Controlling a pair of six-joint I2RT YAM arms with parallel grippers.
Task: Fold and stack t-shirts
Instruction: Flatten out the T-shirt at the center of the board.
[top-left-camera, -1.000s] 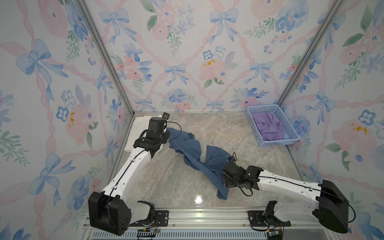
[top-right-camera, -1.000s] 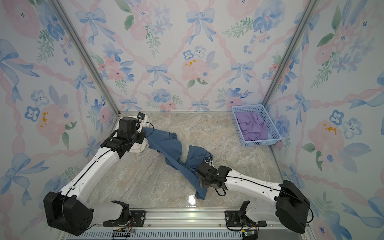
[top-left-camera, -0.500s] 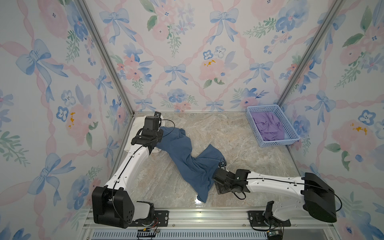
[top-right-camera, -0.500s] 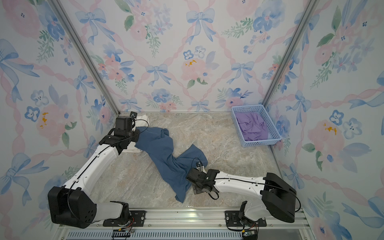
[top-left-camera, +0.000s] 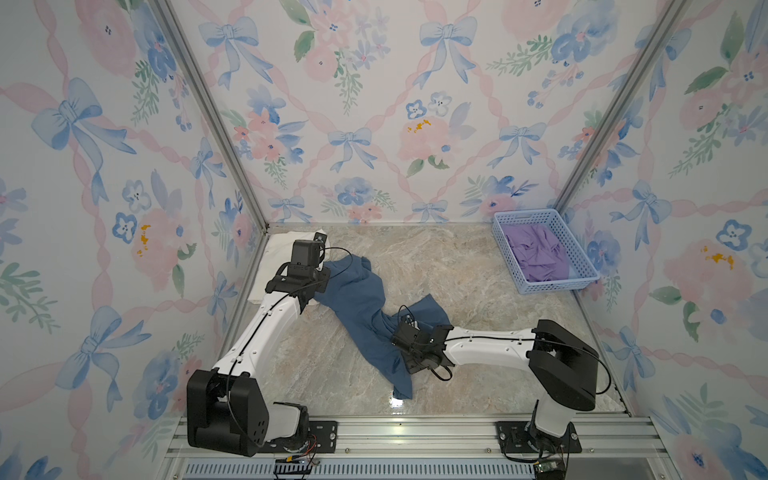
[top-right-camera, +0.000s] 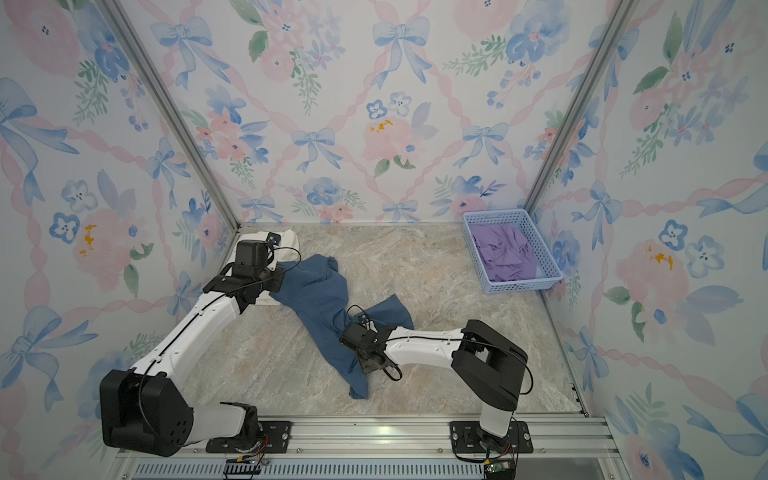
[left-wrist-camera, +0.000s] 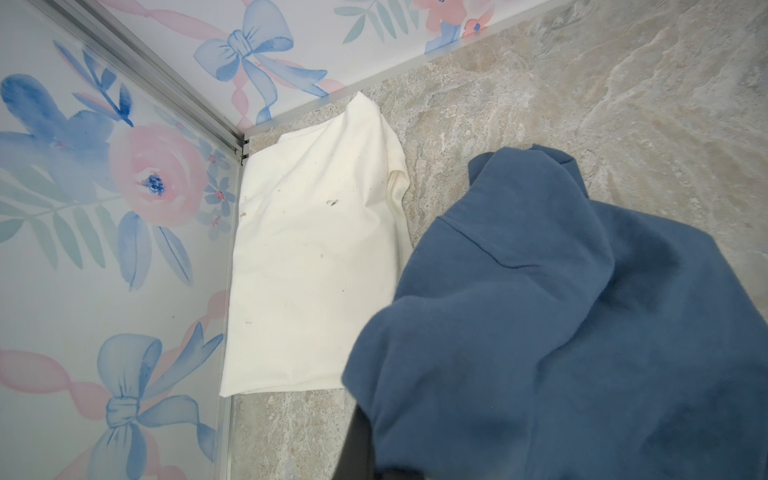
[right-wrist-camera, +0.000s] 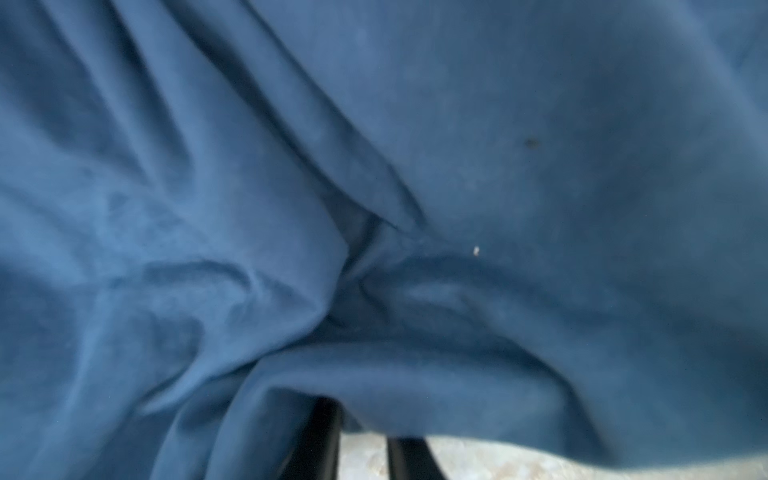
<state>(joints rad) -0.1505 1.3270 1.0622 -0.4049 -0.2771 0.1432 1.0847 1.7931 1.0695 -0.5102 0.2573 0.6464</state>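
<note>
The slate-blue t-shirt lies crumpled in a long diagonal band across the marble table, from the back left to the front middle. My left gripper is shut on its back-left end; in the left wrist view the blue t-shirt drapes over the jaws and only one dark finger shows. My right gripper is shut on a bunch of the blue t-shirt near its middle. The cream-white t-shirt lies folded in the back-left corner, beside the left gripper.
A light-blue plastic basket holding purple cloth stands at the back right against the wall. Flowered walls close the table on three sides. The arm bases sit on the metal rail along the front edge.
The right gripper's jaws have closed on the blue t-shirt, and that gripper has shifted a little to the left and back. The left gripper has kept its hold near the corner.
</note>
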